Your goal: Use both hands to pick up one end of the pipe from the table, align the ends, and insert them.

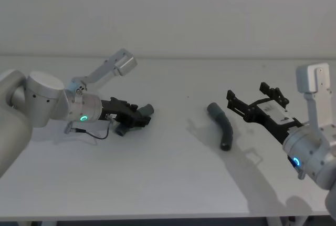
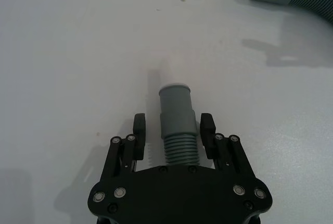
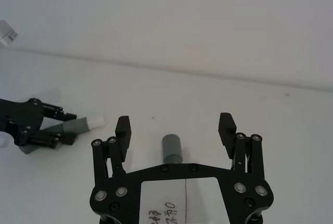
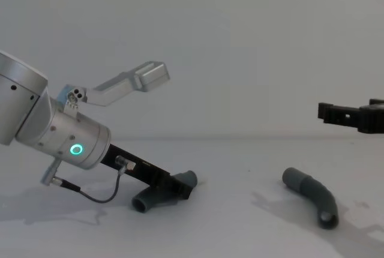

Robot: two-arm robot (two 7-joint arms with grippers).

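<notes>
**Item 1: left gripper** (image 1: 132,114). Black, two-fingered, on a silver wrist with a green glowing ring (image 1: 83,117) and a thin cable (image 1: 97,134). It is reached down low to the table (image 1: 168,184). The jaws are partly open and straddle one pipe piece without clamping it. In the left wrist view a strip of table shows between one finger (image 2: 139,130) and the ribbing, while the other finger sits almost against the tube.

**Item 2: first pipe piece** (image 1: 137,114). Dark grey and ribbed, lying between the left jaws. Its smooth collar (image 2: 176,110) juts out beyond the fingertips and ends in a grey tip. The plain end trails back under the gripper body and rests on the table.

**Item 3: right gripper** (image 1: 247,91). Black, two-fingered, held clear above the table. The jaws are spread wide and hold nothing.

**Item 4: second pipe piece** (image 1: 222,126). Curved, dark grey, lying flat on the table and free of any finger. It lies below the open right jaws. In the right wrist view its wider collar end (image 3: 171,150) shows centred in the gap between the fingers, near the palm. It is well apart from the left jaws and the first piece.
</notes>
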